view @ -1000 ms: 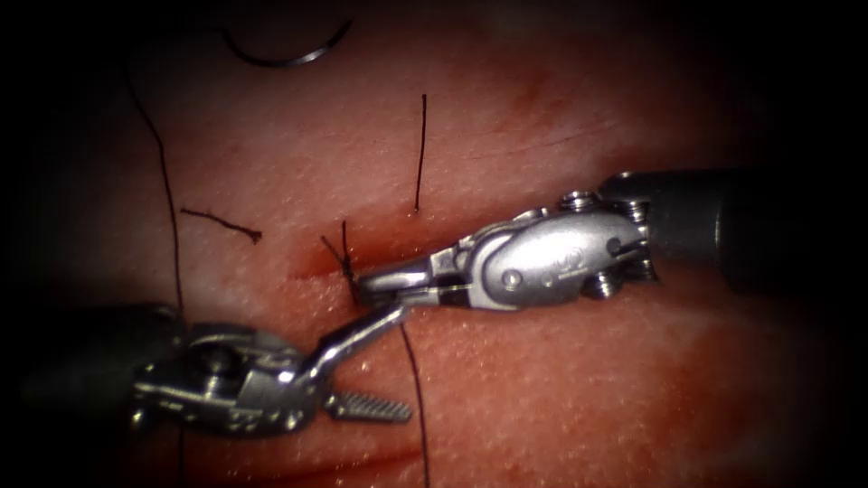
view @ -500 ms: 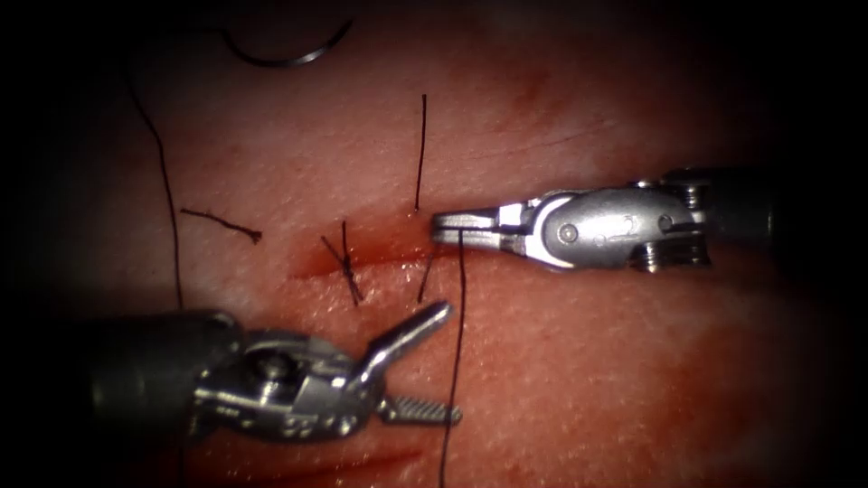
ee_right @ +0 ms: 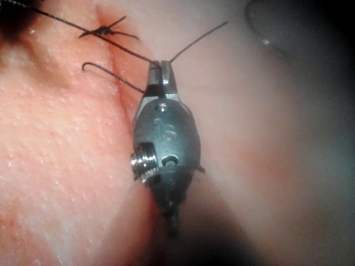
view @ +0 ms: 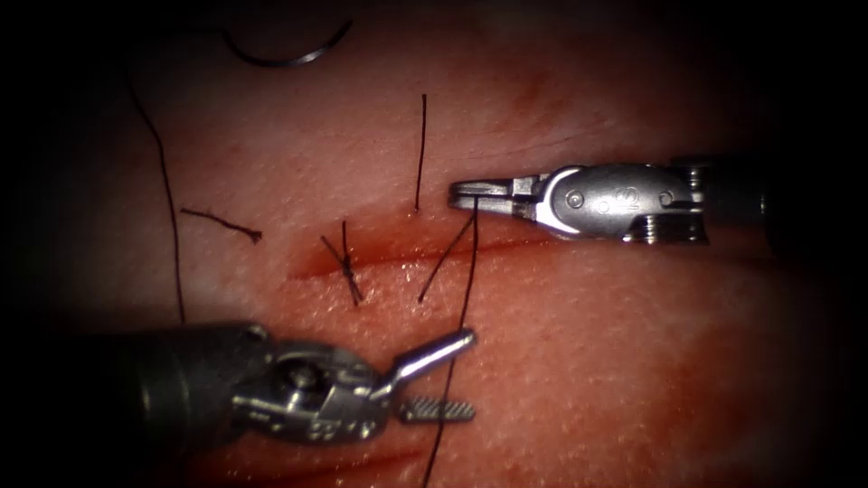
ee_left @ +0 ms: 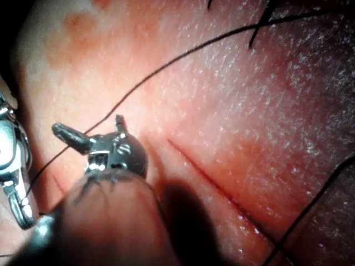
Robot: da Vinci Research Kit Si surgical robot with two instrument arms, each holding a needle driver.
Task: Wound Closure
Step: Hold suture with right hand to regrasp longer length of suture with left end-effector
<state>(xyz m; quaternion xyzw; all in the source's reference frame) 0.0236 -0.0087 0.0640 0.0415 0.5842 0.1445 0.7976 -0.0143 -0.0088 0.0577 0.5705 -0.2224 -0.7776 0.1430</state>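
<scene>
Silver right needle driver (view: 463, 192), fingers pinching thin dark thread (view: 468, 271) above red horizontal cut (view: 407, 258), drawing it upward; left driver (view: 448, 375) spread, empty; curved steel needle (view: 285, 56) loose near tissue's far edge.

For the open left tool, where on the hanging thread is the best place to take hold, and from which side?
Probably the straight stretch of thread hanging below the right tool, whose shut jaws hold it. The left tool sits open just left of it, holding nothing, so come from the left. The needle lies free on the tissue.
</scene>
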